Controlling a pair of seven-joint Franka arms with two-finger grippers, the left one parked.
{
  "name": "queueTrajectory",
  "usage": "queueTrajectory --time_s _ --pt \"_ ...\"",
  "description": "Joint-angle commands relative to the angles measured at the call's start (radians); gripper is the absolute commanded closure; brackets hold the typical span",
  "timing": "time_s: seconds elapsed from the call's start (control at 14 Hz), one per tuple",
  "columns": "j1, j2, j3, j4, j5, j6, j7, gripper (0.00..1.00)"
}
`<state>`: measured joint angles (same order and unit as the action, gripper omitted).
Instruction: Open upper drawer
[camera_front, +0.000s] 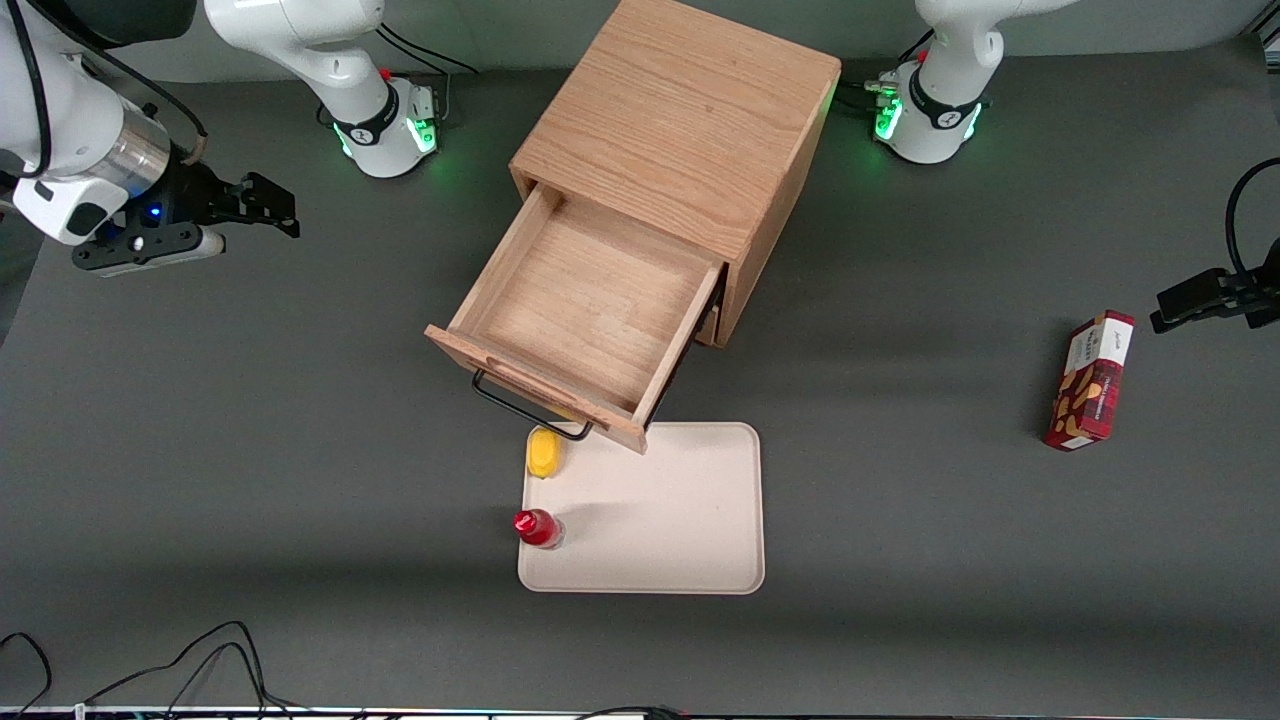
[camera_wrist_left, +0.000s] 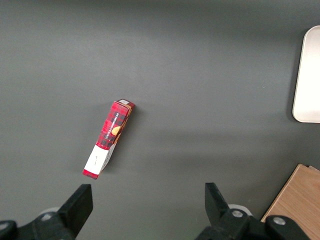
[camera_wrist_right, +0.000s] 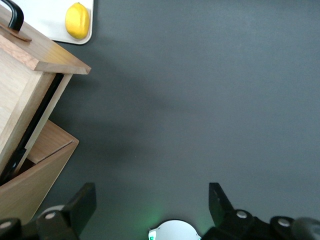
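Nearest the front camera, a pale tray lies flat on the dark bench, carrying a small red-capped bottle at its left edge and a yellow lemon at the corner closest to the cabinet. Just above the lemon, the upper drawer projects well out of the oak cabinet, its bare wooden floor fully exposed and nothing inside it; its front panel overhangs the tray's edge, and the black wire handle hangs beneath that panel, close over the lemon. The matching lower drawer is hidden under the extended one and cannot be judged. Toward the parked arm's end of the bench, a red plaid carton stands apart from everything else.

Farther back and toward the working arm's end, the gripper hangs above bare bench, well apart from the drawer and its handle. In the right wrist view its fingers are spread wide with only grey bench between them, so they hold nothing; the drawer's side rail and front corner lie off to one side of that gap. Judged from this layout, the opening itself looks complete: the drawer is extended far enough to show its whole interior, and the arm's position clear of the cabinet is consistent with having no further contact to make.
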<state>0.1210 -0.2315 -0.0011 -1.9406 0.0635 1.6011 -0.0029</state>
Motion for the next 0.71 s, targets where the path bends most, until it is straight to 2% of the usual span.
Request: queueTrajectory --time_s 0.0,0.14,0.36,0.64 --pt "0.006 -0.048 -0.001 -0.014 0.006 0.0 0.145 0.0" --pt "0.011 -0.058 0.009 -0.012 -0.019 -0.004 0.211 0.0" --pt "0.006 -0.03 -0.008 0.067 -0.086 -0.007 0.216 0.0" --pt "0.009 -0.002 -0.023 0.112 -0.088 -0.066 0.213 0.0"
